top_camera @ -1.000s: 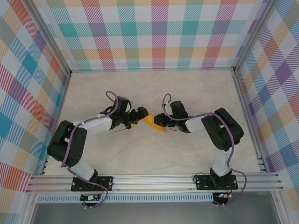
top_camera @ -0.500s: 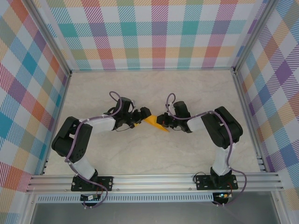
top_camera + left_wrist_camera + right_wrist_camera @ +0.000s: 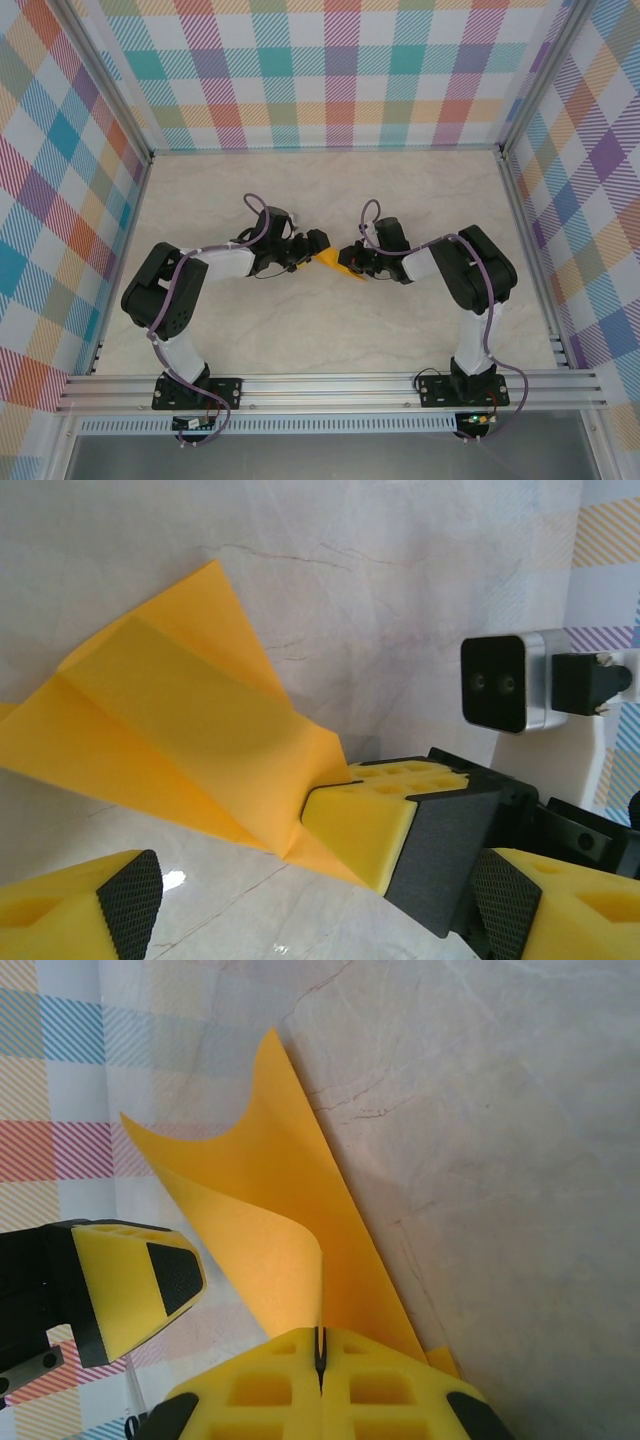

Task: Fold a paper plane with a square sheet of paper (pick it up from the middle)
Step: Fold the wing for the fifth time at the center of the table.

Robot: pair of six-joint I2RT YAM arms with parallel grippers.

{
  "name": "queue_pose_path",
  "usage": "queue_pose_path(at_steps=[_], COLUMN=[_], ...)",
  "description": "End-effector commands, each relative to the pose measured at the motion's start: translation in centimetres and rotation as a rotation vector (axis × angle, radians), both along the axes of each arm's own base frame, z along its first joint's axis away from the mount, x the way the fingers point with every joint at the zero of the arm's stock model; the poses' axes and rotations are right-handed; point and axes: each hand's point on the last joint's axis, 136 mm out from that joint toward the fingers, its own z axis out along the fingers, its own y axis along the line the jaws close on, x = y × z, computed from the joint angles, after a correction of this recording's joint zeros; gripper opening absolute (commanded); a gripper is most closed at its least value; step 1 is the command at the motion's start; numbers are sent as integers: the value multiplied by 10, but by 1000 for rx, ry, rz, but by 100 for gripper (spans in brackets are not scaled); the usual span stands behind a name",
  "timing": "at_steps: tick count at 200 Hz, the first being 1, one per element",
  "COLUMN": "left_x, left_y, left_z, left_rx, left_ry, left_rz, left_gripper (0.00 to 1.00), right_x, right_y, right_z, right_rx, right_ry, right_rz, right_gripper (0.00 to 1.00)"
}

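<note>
Work cell with the fold in progress. The cell is enclosed by checked walls [image 3: 340, 80], and within it both arms and a folded sheet of paper [image 3: 270, 1190] are contained. The sheet is clamped at one corner in the right gripper [image 3: 320, 1360], whose yellow fingers [image 3: 260, 1400] are pressed together on it so that only a thin seam is seen between them. The pale, marble-patterned table [image 3: 300, 330] is seen beneath the right gripper. From above, the sheet is seen as a small orange-yellow wedge projecting to the left of the right gripper. The paper is plain and unmarked, and several overlapping layers are shown. In the left wrist view a broad diagonal band is formed where one layer is folded over another, and a pointed corner is directed away from the right gripper. In the right wrist view the upper layer is curled into a rounded loop just ahead of the right gripper, while a lower layer is drawn out into a long, straight-edged point. Whether the lower edge is rested on the table cannot be told. The left gripper [image 3: 315, 910] is placed just left of the right gripper. Its fingers [image 3: 130, 905] are held wide apart, astride the clamped end, and neither black pad is seen touching the paper.
</note>
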Motion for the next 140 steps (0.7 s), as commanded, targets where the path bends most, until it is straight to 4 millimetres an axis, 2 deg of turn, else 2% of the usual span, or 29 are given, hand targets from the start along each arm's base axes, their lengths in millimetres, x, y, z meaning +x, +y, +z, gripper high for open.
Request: queue_pose_path(at_steps=[1, 34, 72, 90, 120, 140], left_x=[3, -1, -2, -4, -8, -10], left_y=[-8, -4, -7, -6, -4, -7], left_z=[7, 4, 9, 6, 1, 7], left_rx=[-15, -16, -71, -69, -65, -93], left_ry=[-32, -39, -62, -56, -48, -73], left_rz=[-14, -4, 1, 7, 5, -8], left_gripper=[84, 81, 70, 64, 61, 59], right_x=[-8, -19, -33, -34, -32, -31], right_y=[1, 7, 13, 13, 14, 14], right_z=[0, 11, 10, 7, 2, -1], right_rx=[38, 74, 68, 63, 55, 41], right_ry=[49, 76, 113, 127, 147, 162], right_rz=[17, 49, 75, 72, 72, 67], right_gripper=[4, 5, 5, 5, 6, 6])
